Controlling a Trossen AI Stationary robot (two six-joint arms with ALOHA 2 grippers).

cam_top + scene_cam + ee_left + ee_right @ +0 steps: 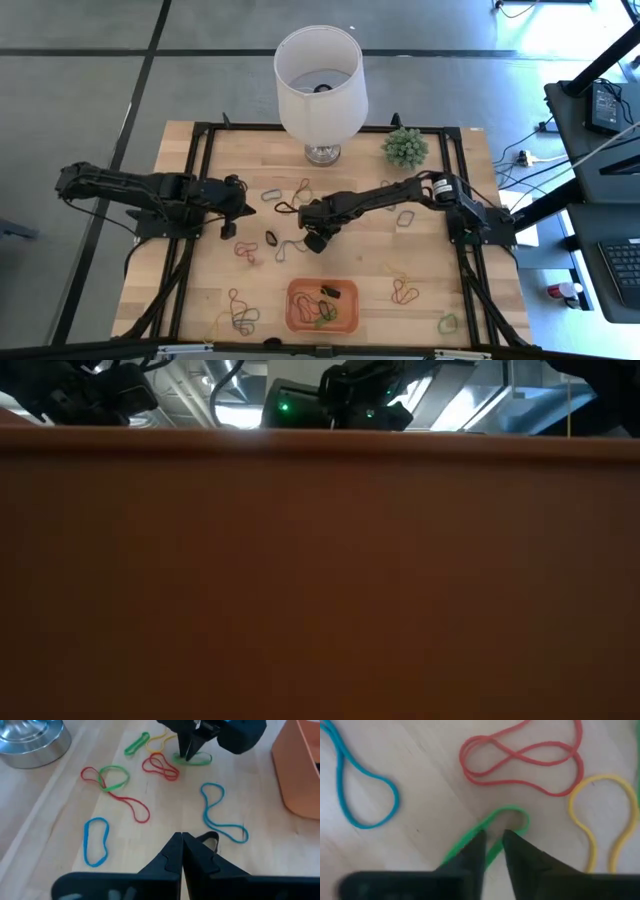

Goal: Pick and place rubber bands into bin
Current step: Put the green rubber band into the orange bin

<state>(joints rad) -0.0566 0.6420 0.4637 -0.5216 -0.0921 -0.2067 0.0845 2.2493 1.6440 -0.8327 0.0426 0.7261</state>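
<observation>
Grasping is your step: right gripper [491, 842] nearly closed, pinching green rubber band [507, 815] between its tips; next lift it toward bin [296, 318].

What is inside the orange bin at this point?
The bin holds a few rubber bands, green and dark ones in a tangle, plus a small dark piece near its top edge. Anything beneath that tangle is covered.
</observation>
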